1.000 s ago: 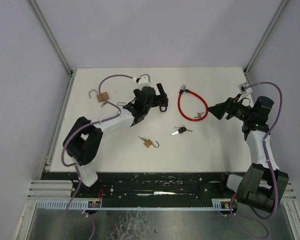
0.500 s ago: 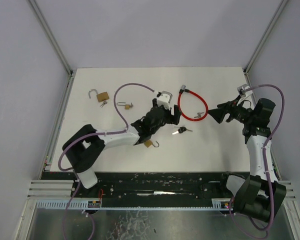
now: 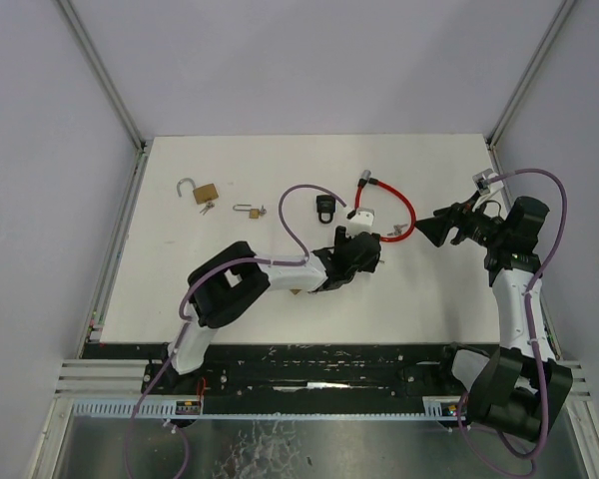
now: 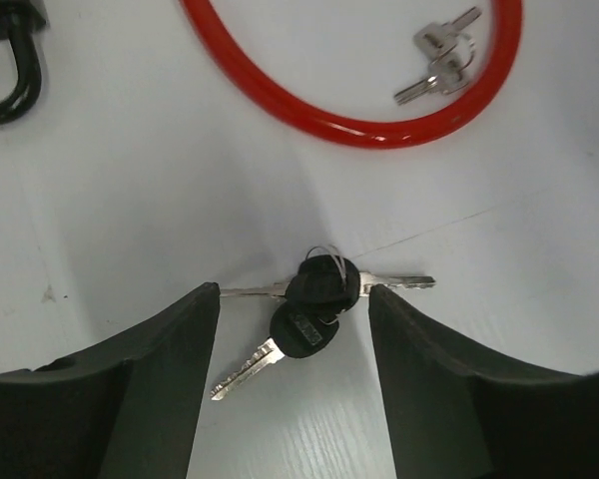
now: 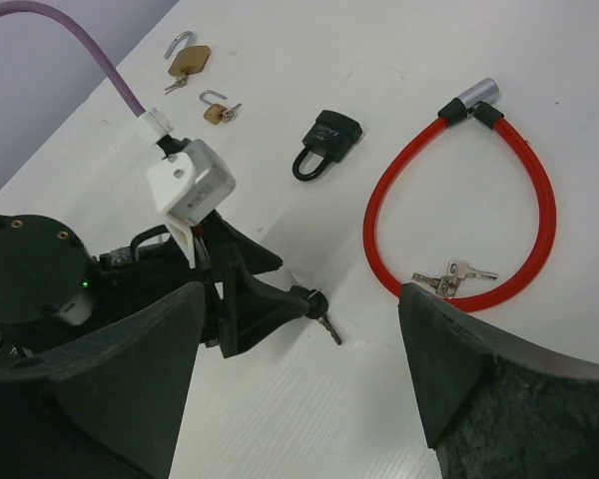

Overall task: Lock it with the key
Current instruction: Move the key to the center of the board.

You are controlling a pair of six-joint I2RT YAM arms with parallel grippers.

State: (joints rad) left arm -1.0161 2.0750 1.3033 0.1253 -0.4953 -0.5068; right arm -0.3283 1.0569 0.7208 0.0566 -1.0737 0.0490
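A bunch of black-headed keys [image 4: 317, 299] lies flat on the white table [image 3: 180, 269]. My left gripper [image 4: 295, 291] is low over the bunch, open, one finger on each side of it. The fingertips are level with the silver blades and are not clamped on them. In the top view the left gripper [image 3: 367, 257] hides the keys. A black padlock [image 3: 324, 207] lies farther back, also in the right wrist view as black padlock [image 5: 329, 140]. My right gripper [image 3: 445, 228] hovers open at the right with nothing in it, facing the keys [image 5: 317, 303].
A red cable lock [image 3: 385, 205] loops just behind the left gripper, with small silver keys [image 3: 394, 232] inside it. Two brass padlocks [image 3: 204, 192] [image 3: 250, 211] lie at the far left. Another brass padlock [image 3: 298, 289] peeks out under the left arm.
My left arm has swung right and nearer, from over the black padlock to the black-headed keys, and its jaws have narrowed. The black padlock is now uncovered. The right arm has hardly moved.
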